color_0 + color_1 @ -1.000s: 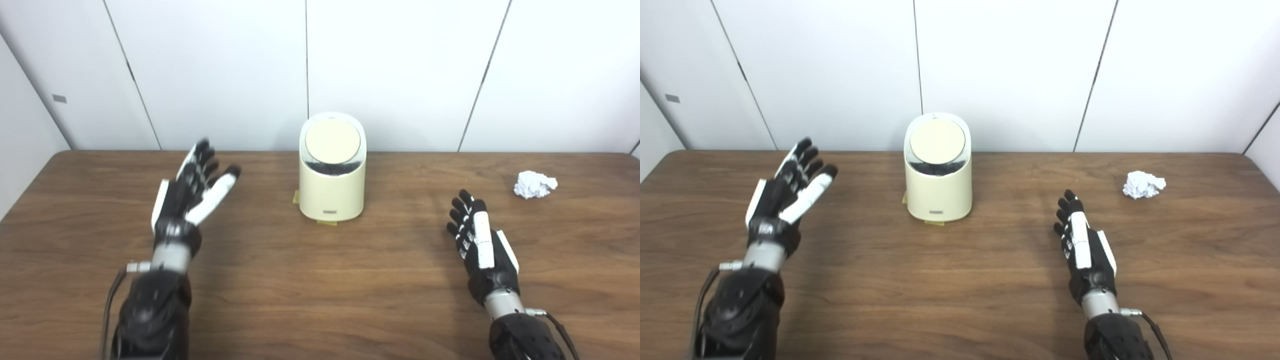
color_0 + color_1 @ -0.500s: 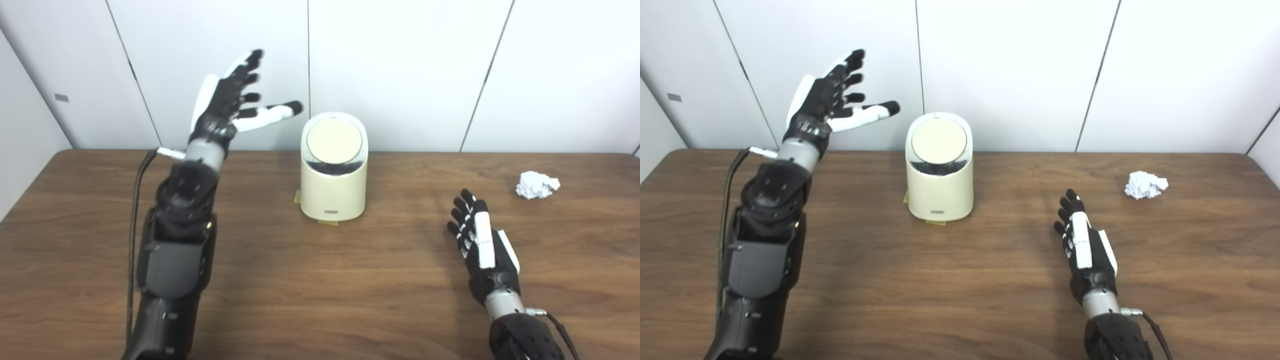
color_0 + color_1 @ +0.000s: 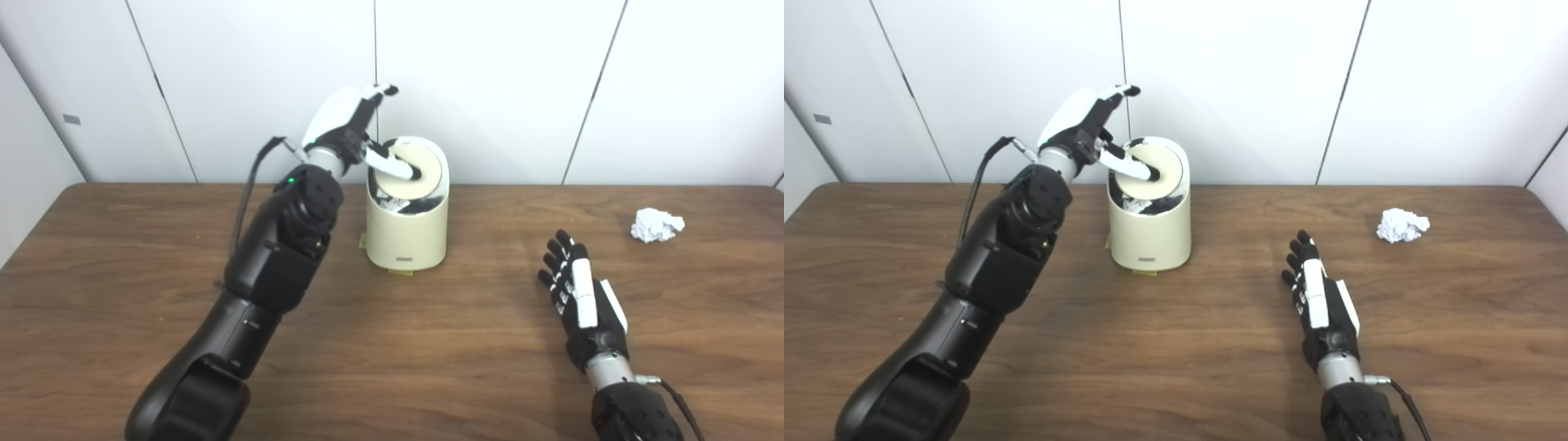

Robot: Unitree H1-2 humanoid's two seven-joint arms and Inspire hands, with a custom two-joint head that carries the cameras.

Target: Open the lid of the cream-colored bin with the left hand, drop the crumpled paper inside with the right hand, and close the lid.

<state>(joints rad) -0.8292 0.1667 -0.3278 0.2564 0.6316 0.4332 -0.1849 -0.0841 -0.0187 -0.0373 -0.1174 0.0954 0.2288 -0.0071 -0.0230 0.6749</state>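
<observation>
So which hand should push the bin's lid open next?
The left hand. Its thumb is already on the round lid of the cream bin. The right hand is held open above the table, off to the bin's right, nearer the crumpled paper.

A: What is behind the desk (image 3: 429, 343)?

B: A white wall (image 3: 490, 79) made of flat panels. Thin dark seams (image 3: 593, 92) divide them, some straight up, some slanted. On the far left panel there is a small grey plate (image 3: 72, 119).

A: And the desk itself?

B: It is dark brown wood with a clear grain that runs left to right. It fills the lower part of both views, and its far edge meets the wall.

A: How is the light?

B: Even and bright, with only soft shadows on the wood.
</observation>
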